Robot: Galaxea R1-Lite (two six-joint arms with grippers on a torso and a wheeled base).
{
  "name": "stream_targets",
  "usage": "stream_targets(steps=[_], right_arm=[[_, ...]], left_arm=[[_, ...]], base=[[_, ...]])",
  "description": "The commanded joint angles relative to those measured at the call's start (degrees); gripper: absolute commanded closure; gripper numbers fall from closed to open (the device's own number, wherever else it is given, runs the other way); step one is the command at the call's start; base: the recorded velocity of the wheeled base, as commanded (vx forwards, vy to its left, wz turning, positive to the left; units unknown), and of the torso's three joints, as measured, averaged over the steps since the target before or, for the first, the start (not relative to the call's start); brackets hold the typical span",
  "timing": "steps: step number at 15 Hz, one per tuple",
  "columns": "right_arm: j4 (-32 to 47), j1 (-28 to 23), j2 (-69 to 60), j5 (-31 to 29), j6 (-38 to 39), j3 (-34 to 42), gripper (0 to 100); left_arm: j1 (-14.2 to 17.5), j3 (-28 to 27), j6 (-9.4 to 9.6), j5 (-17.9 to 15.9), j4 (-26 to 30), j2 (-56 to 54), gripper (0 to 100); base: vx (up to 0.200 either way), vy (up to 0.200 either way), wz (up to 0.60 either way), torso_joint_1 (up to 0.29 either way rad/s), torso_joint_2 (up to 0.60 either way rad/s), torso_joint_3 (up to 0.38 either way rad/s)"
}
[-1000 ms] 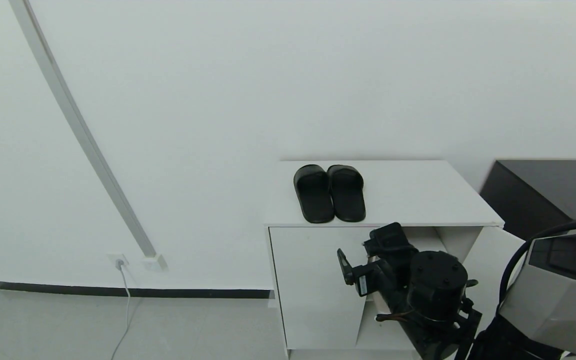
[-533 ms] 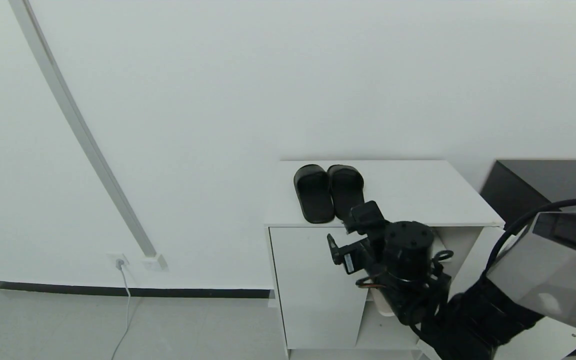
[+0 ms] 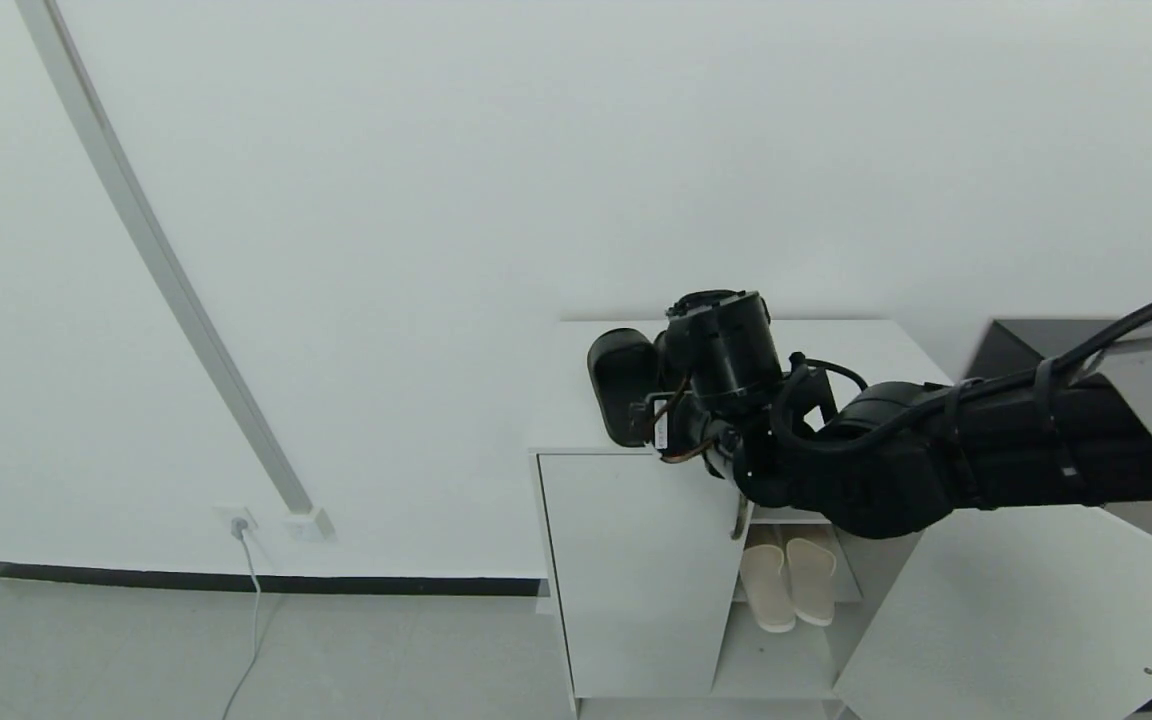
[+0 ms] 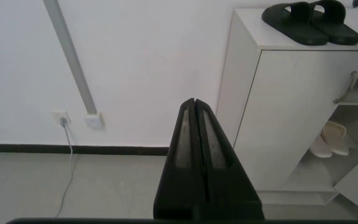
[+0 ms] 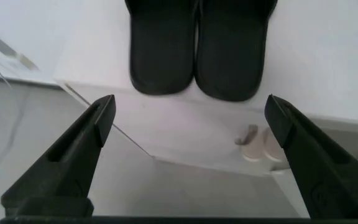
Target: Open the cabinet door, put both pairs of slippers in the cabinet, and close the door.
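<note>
**Right arm over the cabinet top.** We see the right gripper (image 5: 190, 109) poised over the black slippers (image 5: 229, 43), its jaws spread wide and holding nothing. From the wrist, the two fingers frame the pair. We cannot tell how high it stands above them.

The black slippers lie side by side, soles down, on the left part of the top of the white cabinet (image 3: 836, 385), near its front edge. The right door (image 3: 1016, 610) stands swung open. The left door (image 3: 636, 570) is closed and carries a slim handle (image 4: 347, 87) at its inner edge.

In the open compartment we note a pale pair of slippers (image 3: 788, 585) lying side by side on a shelf.

The left gripper (image 4: 195, 109) hangs well apart from the cabinet, its jaws pressed together on nothing.

A wall socket (image 3: 236, 522) with a cable (image 3: 251, 620) sits low on the wall.
</note>
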Motion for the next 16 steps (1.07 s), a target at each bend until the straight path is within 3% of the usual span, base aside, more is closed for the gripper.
stream_targets(steps=[1, 4, 11, 13, 16], right_arm=[[0.4, 0.5, -0.1, -1.0, 0.6, -2.3, 0], [-2.5, 0.6, 1.1, -2.0, 0.5, 0.4, 0], [-6.8, 0.6, 2.7, -1.8, 0.2, 4.5, 0], [-11.6, 0.5, 4.6, -1.5, -0.9, 6.6, 0], [-19.9, -0.2, 7.9, -0.7, -5.6, 8.9, 0]], left_arm=[[0.0, 0.0, -0.03, 0.1, 0.0, 0.0, 100], [0.0, 0.0, -0.03, -0.1, 0.0, 0.0, 100], [0.0, 0.0, 0.41, -0.2, 0.0, 0.0, 100], [0.0, 0.0, 0.24, -0.1, 0.0, 0.0, 100], [0.0, 0.0, 0.24, 0.0, 0.0, 0.0, 100]], base=[[0.000, 0.000, 0.00, 0.000, 0.00, 0.000], [0.000, 0.000, 0.00, 0.000, 0.00, 0.000], [0.200, 0.000, 0.00, 0.002, 0.00, 0.002], [0.200, 0.000, 0.00, 0.002, 0.00, 0.000], [0.000, 0.000, 0.00, 0.000, 0.00, 0.000]])
